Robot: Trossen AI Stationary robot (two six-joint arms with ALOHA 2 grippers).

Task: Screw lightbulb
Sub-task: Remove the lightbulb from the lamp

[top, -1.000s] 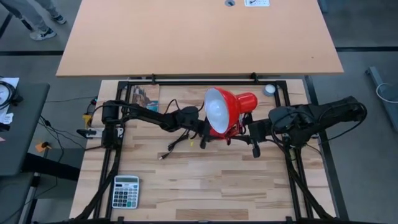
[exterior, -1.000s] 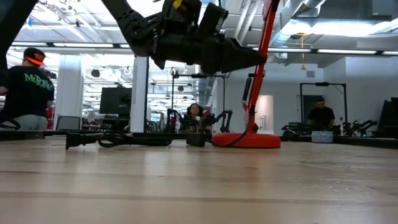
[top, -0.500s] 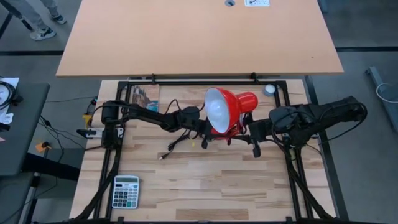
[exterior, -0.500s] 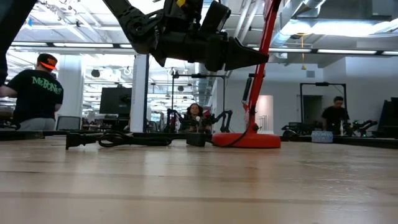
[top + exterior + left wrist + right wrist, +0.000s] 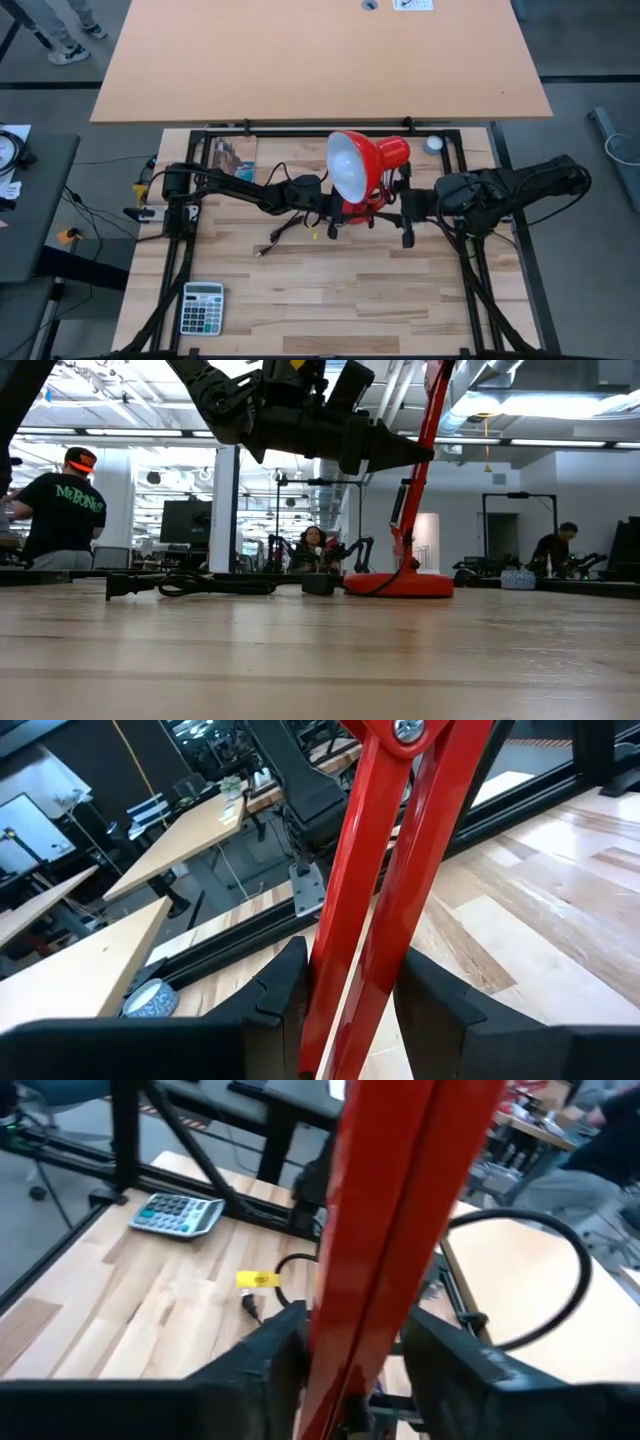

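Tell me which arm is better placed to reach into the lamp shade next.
Probably left. The left gripper and right gripper both clamp the lamp stem, but the shade opens toward the left arm's side; the right arm sits behind its closed red back.

Both arms reach inward from the table's sides and meet at centre frame in the high view. The left arm extends from its base at left, elbow bent, ending in the left gripper (image 5: pixel 335 207) just left of centre; in the left wrist view its two dark fingers (image 5: pixel 283 988) stand on either side of a red lamp arm (image 5: pixel 370 880), pressed against it. The right arm stretches from the right edge, its bulky wrist at centre right, ending in the right gripper (image 5: pixel 403 213); the right wrist view shows its fingers (image 5: pixel 277 1345) likewise flanking and touching the same red bar. Both wrists are held level, well above the tabletop.
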